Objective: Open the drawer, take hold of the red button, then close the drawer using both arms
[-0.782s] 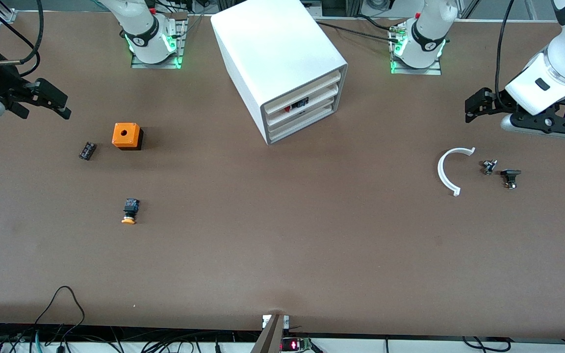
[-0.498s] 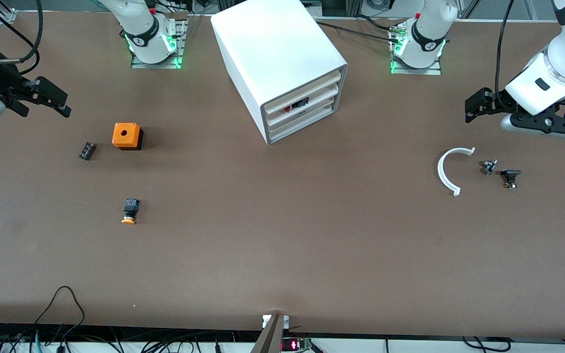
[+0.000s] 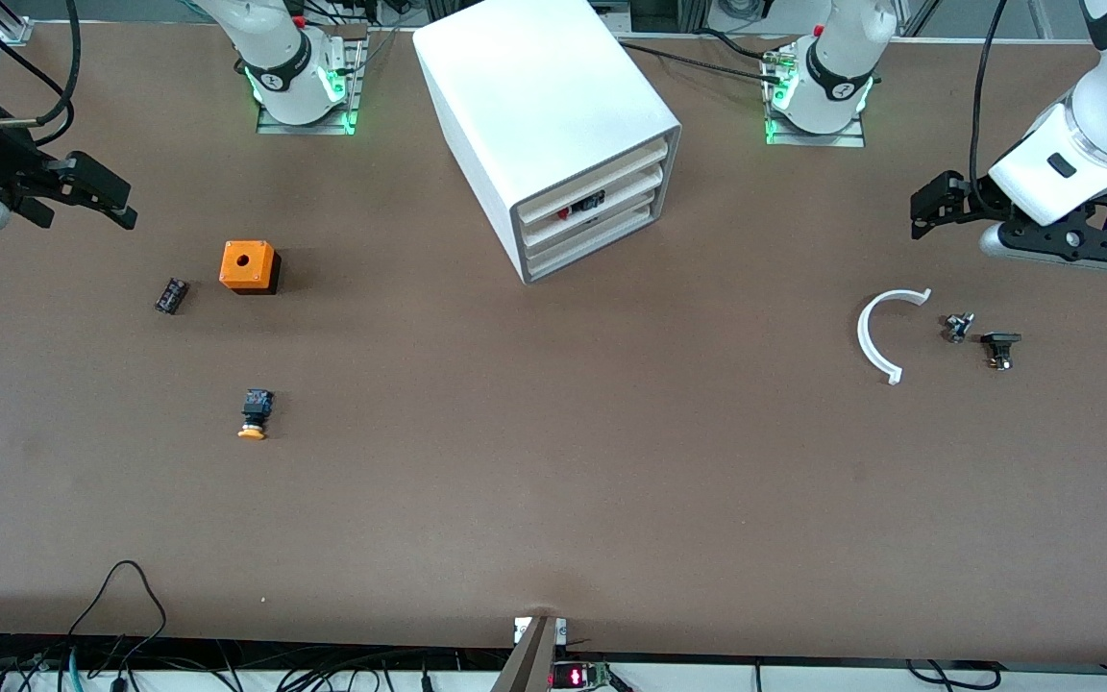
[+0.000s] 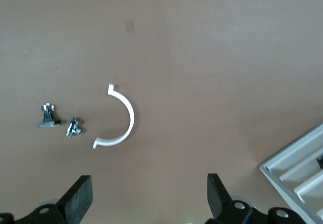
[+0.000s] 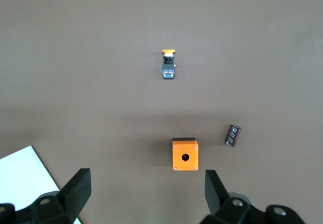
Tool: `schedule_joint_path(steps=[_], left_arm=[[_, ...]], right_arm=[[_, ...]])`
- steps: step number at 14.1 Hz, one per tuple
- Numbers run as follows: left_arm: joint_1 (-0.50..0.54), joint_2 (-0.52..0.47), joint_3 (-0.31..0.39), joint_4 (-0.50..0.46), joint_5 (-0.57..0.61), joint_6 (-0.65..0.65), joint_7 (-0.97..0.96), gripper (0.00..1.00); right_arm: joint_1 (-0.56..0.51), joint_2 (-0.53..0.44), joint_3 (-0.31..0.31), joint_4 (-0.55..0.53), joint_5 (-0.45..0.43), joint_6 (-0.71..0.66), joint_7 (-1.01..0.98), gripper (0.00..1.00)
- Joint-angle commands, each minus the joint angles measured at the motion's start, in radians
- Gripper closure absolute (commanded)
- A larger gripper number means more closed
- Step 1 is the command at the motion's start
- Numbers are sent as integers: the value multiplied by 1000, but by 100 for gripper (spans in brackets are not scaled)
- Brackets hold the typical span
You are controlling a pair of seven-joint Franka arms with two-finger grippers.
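Note:
The white cabinet [image 3: 553, 115] stands near the arms' bases, its three drawers pushed in. Above the front of the middle drawer [image 3: 602, 217] a bit of the red-capped button [image 3: 566, 212] and its dark body shows inside. My left gripper [image 3: 917, 219] is open and empty, up over the table at the left arm's end, above a white arc; in the left wrist view [image 4: 150, 199] its jaws stand wide apart. My right gripper [image 3: 129, 213] is open and empty over the table at the right arm's end; it also shows in the right wrist view [image 5: 146, 196].
An orange cube box with a hole [image 3: 248, 265], a small black part [image 3: 171, 295] and an orange-capped button [image 3: 255, 413] lie at the right arm's end. A white arc [image 3: 880, 336] and two small metal parts [image 3: 958, 327] [image 3: 999, 347] lie at the left arm's end.
Both grippers have stayed where they were. Nothing on the table has moved.

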Motion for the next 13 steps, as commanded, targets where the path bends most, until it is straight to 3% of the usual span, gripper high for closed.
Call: schedule_joint_path(steps=[1, 7, 11, 13], left_arm=[[-3, 42, -1, 73, -48, -128, 7, 0], [3, 123, 2, 60, -377, -421, 179, 0], [28, 199, 2, 22, -493, -426, 305, 0], [29, 214, 2, -66, -535, -339, 466, 0]], right_arm=[[3, 16, 10, 14, -16, -49, 9, 0], [4, 90, 10, -3, -13, -5, -6, 0], [40, 170, 10, -3, -16, 96, 6, 0], [46, 216, 10, -2, -16, 145, 11, 0]])
